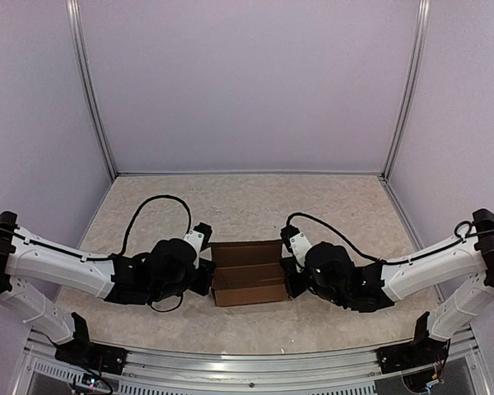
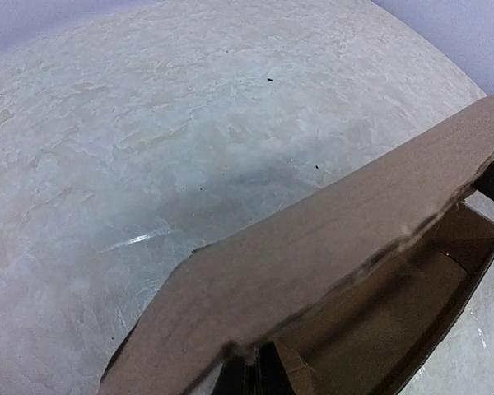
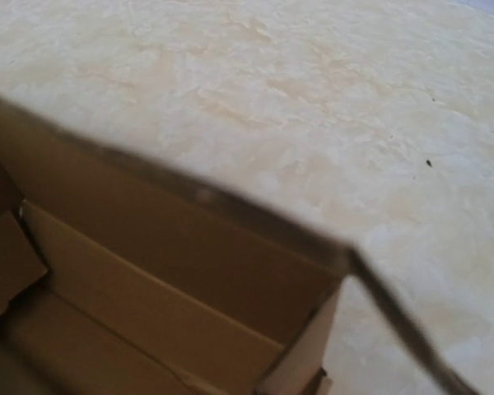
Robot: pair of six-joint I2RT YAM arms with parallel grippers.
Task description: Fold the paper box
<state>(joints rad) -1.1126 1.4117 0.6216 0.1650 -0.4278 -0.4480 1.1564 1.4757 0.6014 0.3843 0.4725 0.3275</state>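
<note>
Position: the box [image 1: 247,273] is held up off the surface [image 1: 247,206], partly formed, open side up. Its long axis runs left to right, straight between the two arms.

Left end effector [image 1: 206,278]: against the left end of the box, closed. Its wrist view shows only a dark sliver of the fingers below the cardboard. Whether they pinch the end wall or merely press on it cannot be told.

Right end effector [image 1: 289,278]: against the right end of the box, also closed. Its wrist view shows no fingers, so a hold on the cardboard cannot be confirmed there either.

Key relation: the box lies inboard of both end effectors. It is to the right of the left one and to the left of the right one. Neither arm is clearly nearer, as both meet an end of the box.

Box contents: nothing loose inside, only its own panels. A large flap [image 2: 313,247] slants over the opening along one long side and is not yet shut down. A small tab [image 3: 8,263] is turned inward at one end.

Judgement: the walls are up and the closing flap is outstanding. The coming move likely depends on both ends staying braced while that flap is brought over. An uneven push along the long axis could skew the carton.
</note>
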